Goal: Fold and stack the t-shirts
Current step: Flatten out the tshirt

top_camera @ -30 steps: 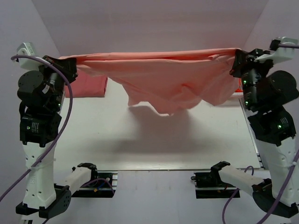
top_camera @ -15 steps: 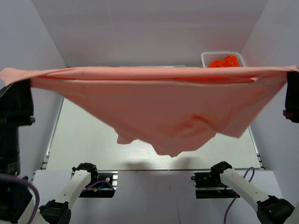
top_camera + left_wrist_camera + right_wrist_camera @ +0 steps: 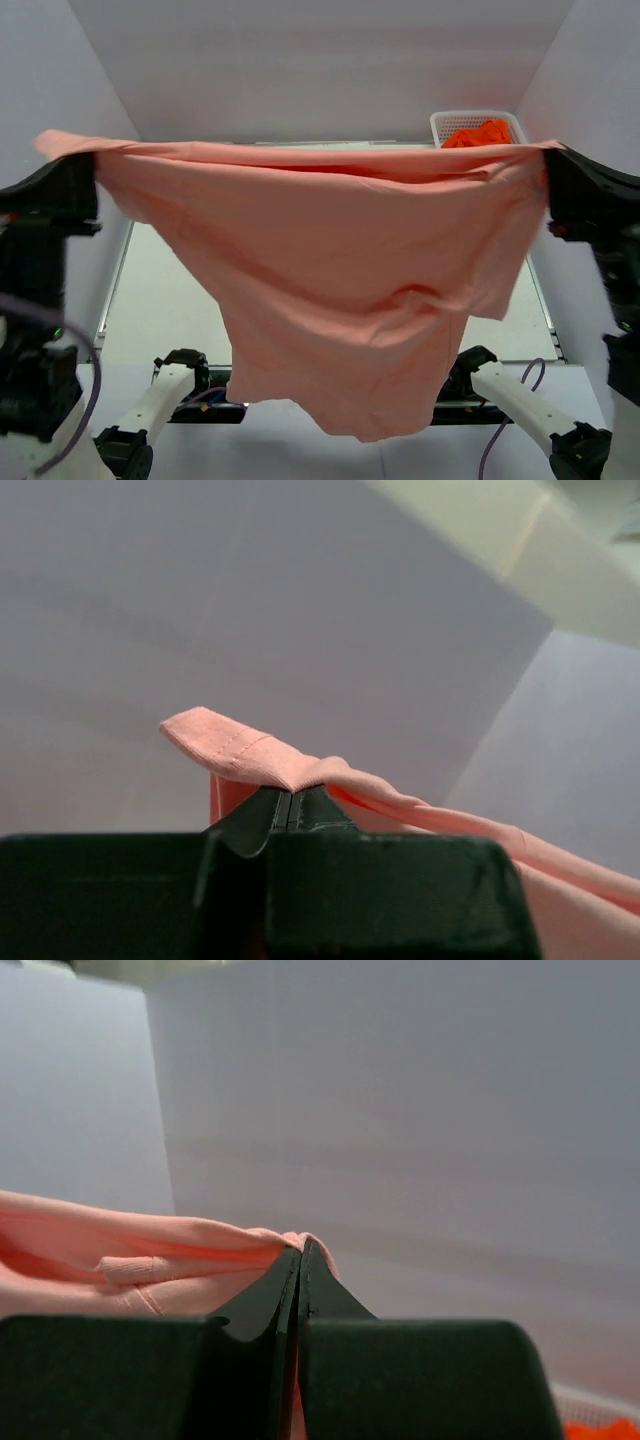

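The light salmon-pink t-shirt (image 3: 340,270) hangs spread wide in the air between both arms, its lower part drooping toward the table's near edge. My left gripper (image 3: 88,165) is shut on its left top corner; in the left wrist view the hem (image 3: 225,745) folds over my closed fingertips (image 3: 290,795). My right gripper (image 3: 548,158) is shut on the right top corner; the right wrist view shows cloth (image 3: 150,1250) pinched at the tips (image 3: 301,1252). The darker rose-red t-shirt is hidden behind the hanging cloth.
A white basket (image 3: 478,122) holding orange-red cloth (image 3: 478,133) stands at the far right corner of the table. The white table (image 3: 160,290) shows below the shirt on the left. Grey walls close in on three sides.
Both grippers have lifted the pink t-shirt high and toward the camera. It has opened out, and its lower part now hangs down to the table's near edge.
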`<state>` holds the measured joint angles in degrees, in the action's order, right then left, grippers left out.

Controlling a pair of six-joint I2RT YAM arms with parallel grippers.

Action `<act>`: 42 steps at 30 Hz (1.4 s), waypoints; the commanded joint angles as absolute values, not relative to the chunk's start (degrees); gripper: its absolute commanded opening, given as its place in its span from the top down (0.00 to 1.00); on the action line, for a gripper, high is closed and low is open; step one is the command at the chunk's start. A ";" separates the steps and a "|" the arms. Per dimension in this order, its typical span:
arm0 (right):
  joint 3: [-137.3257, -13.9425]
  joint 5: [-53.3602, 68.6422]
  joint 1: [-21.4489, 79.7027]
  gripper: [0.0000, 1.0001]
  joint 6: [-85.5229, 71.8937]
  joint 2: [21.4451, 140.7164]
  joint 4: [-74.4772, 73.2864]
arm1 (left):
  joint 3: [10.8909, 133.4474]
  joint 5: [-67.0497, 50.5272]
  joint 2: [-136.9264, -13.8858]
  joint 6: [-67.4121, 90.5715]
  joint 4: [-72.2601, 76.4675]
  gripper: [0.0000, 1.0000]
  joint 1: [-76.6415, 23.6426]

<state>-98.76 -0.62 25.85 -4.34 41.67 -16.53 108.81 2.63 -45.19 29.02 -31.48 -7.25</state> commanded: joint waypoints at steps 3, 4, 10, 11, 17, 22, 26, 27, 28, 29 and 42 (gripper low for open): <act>-86.32 -8.68 25.40 1.00 -5.54 44.56 -7.93 | 93.38 7.73 -51.58 32.25 -32.09 1.00 -6.94; -82.74 -11.05 25.40 1.00 -6.41 45.95 -6.78 | 91.34 7.73 -52.55 33.04 -32.08 1.00 -6.94; -67.88 -18.90 25.31 1.00 -10.63 57.08 -0.71 | 77.27 8.96 -63.25 35.16 -25.15 1.00 -6.94; -67.50 -19.07 25.14 1.00 -11.59 59.04 -0.62 | 74.65 8.96 -65.20 35.68 -22.00 1.00 -6.94; -72.50 -21.71 21.81 1.00 -12.39 79.61 1.23 | 78.21 8.87 -84.52 36.21 -17.94 1.00 -6.94; -82.22 -18.55 17.67 1.00 -10.90 97.78 3.51 | 89.18 11.69 -103.42 34.90 -14.16 1.00 -6.42; -97.87 -16.96 15.03 0.85 -11.34 112.65 0.44 | 112.74 7.13 -120.20 32.34 -19.13 0.34 -6.42; -101.48 -17.75 14.86 0.51 -11.25 117.55 -9.04 | 118.16 5.81 -126.76 31.39 -22.38 0.02 -6.42; -112.82 -17.84 14.59 0.36 -11.34 121.86 -11.66 | 126.91 2.76 -129.35 31.38 -28.33 0.00 -6.42; -115.46 -17.84 14.76 0.24 -10.73 123.30 -13.86 | 129.70 1.59 -131.03 30.68 -30.48 0.00 -6.42; -69.14 -3.08 16.26 0.10 -19.77 92.03 -14.67 | 80.27 -16.68 -99.07 33.48 -22.41 0.00 -11.42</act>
<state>-76.44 -7.97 15.59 -16.03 97.03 -14.70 86.30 -8.49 -106.91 31.64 -25.12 -9.17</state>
